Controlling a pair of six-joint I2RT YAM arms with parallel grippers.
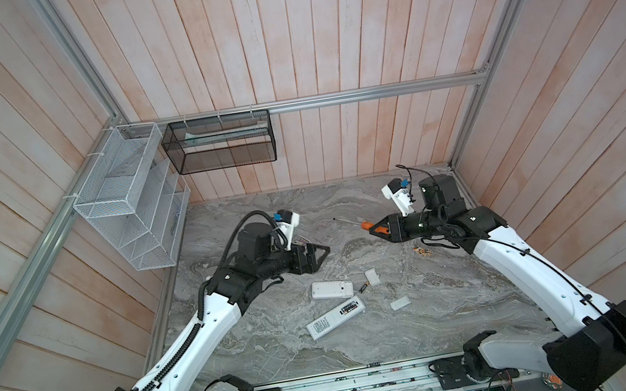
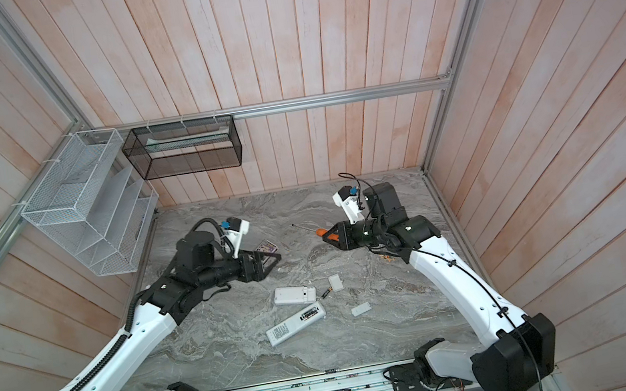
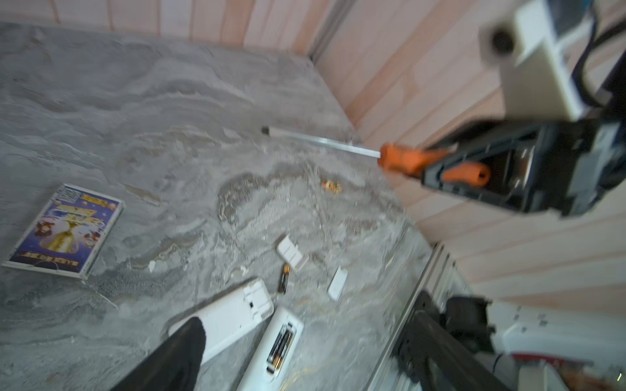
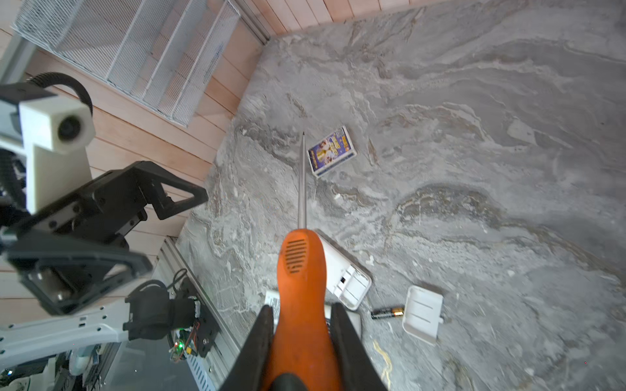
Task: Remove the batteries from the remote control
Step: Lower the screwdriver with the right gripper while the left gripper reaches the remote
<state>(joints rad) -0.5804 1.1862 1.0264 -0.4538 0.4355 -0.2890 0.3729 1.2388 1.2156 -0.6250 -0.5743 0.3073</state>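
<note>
Left wrist: two batteries [image 3: 279, 348] inside a remote [image 3: 286, 316], hidden from right wrist

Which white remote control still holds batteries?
The longer, labelled white remote nearer the front edge: dark batteries fill its bay; the shorter remote has an empty bay.

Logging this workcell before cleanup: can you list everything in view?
loaded remote: one, white, table centre
batteries: two, dark, in its open compartment
empty remote: one, white, just behind it
loose battery: one, dark, gold end, beside empty remote
cover plates: two, white, right of remotes
screwdriver: one, orange handle, in right gripper
printed box: one, blue-purple, by left gripper
wire rack: one, white, left wall
mesh basket: one, black, back wall
table: one, grey marble
left gripper: one, black, open, empty
right gripper: one, black, shut on screwdriver
</note>
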